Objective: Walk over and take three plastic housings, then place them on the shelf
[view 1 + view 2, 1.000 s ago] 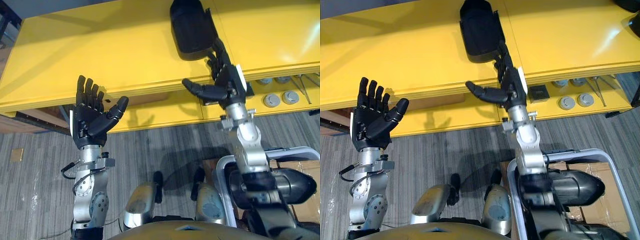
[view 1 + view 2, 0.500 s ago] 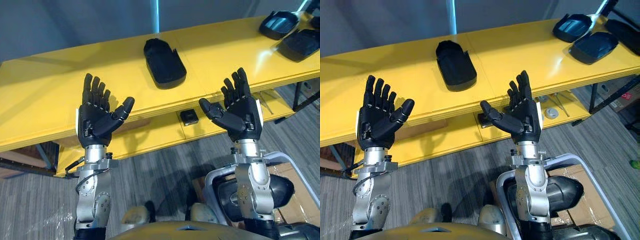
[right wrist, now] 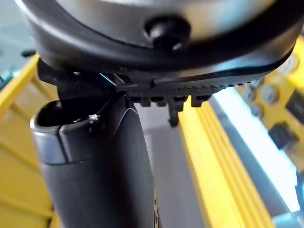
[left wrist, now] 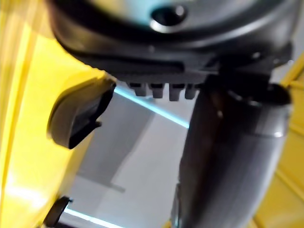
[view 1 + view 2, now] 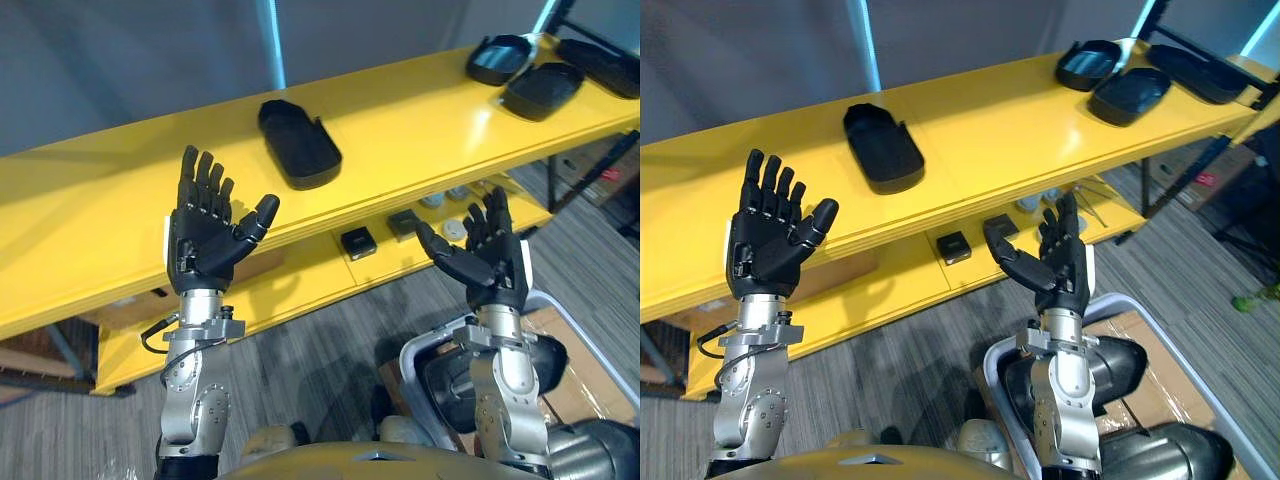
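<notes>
Hovering short of the shelf [image 5: 420, 130] edge, left hand [image 5: 200, 235] and right hand [image 5: 485, 262] spread empty, housing [image 5: 298, 143] beyond.

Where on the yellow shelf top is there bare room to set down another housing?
The widest bare stretch of the shelf top lies left of the lone housing. Between the lone housing and the three housings at the right end is bare too. The right end is crowded. The left hand and right hand are open and empty.
</notes>
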Motion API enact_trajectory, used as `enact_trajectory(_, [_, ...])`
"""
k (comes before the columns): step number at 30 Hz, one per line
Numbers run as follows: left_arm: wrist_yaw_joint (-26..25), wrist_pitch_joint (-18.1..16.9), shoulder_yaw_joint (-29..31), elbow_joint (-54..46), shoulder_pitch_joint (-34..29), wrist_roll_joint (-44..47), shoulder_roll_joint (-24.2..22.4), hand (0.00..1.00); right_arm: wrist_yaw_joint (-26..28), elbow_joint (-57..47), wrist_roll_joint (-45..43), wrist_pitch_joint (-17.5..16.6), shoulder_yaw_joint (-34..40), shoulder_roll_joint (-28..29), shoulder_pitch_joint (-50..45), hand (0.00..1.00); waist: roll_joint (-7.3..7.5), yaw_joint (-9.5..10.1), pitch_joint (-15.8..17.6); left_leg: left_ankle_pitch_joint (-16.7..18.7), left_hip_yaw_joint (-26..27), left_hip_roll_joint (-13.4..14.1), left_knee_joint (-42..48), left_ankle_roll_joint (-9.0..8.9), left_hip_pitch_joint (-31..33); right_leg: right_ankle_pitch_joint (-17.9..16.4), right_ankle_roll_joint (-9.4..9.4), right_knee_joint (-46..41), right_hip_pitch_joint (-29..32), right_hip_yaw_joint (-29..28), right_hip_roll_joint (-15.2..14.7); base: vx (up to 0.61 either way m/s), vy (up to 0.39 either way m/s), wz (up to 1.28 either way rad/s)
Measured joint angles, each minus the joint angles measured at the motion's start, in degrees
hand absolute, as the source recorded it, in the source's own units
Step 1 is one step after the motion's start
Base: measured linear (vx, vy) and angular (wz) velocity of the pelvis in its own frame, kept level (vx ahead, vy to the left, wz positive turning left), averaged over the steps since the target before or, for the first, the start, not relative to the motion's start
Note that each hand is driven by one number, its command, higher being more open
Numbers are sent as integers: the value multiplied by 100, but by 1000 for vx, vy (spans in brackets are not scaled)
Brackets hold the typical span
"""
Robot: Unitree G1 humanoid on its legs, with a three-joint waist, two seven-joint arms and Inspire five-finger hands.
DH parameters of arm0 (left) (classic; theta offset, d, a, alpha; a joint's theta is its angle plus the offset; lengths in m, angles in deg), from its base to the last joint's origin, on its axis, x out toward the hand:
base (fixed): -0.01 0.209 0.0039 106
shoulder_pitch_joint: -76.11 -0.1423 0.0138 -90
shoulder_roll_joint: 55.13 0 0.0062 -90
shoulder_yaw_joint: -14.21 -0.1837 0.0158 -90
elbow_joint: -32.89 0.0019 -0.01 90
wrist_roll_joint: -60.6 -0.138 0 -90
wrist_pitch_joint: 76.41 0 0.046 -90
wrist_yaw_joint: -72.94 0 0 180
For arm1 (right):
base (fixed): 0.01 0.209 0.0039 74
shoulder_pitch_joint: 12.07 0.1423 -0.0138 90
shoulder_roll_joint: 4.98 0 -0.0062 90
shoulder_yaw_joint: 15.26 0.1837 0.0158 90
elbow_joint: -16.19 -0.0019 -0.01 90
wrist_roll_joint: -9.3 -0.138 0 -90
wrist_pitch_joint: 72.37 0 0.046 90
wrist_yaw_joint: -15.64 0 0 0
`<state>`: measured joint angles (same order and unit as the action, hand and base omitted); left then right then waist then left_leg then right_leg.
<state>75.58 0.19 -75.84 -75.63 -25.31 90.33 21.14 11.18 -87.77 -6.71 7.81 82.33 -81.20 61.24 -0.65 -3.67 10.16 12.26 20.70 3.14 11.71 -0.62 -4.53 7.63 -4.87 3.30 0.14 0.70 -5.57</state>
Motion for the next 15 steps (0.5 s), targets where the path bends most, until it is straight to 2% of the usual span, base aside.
enact_trajectory(4, [-110, 18, -125, 1, -11, 11, 70, 100, 48, -8, -18, -8, 635, 0, -750, 100, -12, -364, -37, 214, 601, 110, 166, -28, -16, 88, -27, 15, 223, -611, 174, -15, 17, -78])
enact_trajectory(7, [-175, 18, -223, 6, 20, 12, 145, 100, 139, -15, -22, -97, 832, 7, -1057, 100, -12, -643, -43, 311, 969, 173, 216, -68, -31, 181, -20, 115, 353, -969, 280, -7, 12, -75])
enact_trajectory(9, [-211, 18, -351, 10, 75, 11, 163, 100, 183, -41, -31, -135, 867, 12, -1160, 100, -19, -692, -47, 328, 987, 179, 304, -61, -5, 212, -11, 115, 456, -1154, 345, 10, -24, -64])
enact_trajectory(11, [-383, 16, -412, 10, 81, 154, 159, 100, 417, -41, -62, -209, 799, 5, -1151, 100, -37, -667, -50, 390, 300, 137, 691, 38, 209, 252, 13, 113, 573, -1539, 458, 22, -55, -91])
enact_trajectory(12, [-523, 16, -406, 10, 63, 279, 149, 100, 590, -41, -62, -268, 721, -33, -1109, 100, -79, -571, -46, 489, -322, 114, 892, 82, 314, 246, 67, 113, 624, -1749, 512, 6, -59, -95])
enact_trajectory(13, [-640, 14, -392, 9, 27, 406, 145, 100, 706, -41, -60, -316, 628, -94, -1019, 100, -141, -498, -42, 598, -925, 98, 1148, 70, 442, 257, 85, 109, 665, -1902, 611, -4, -49, -98])
enact_trajectory(15, [-736, 14, -371, 8, -72, 467, 132, 100, 742, -41, -59, -315, 434, -238, -821, 100, -150, -390, -39, 616, -1584, -16, 1456, 82, 620, 250, 97, 59, 740, -2056, 668, -20, -14, -53])
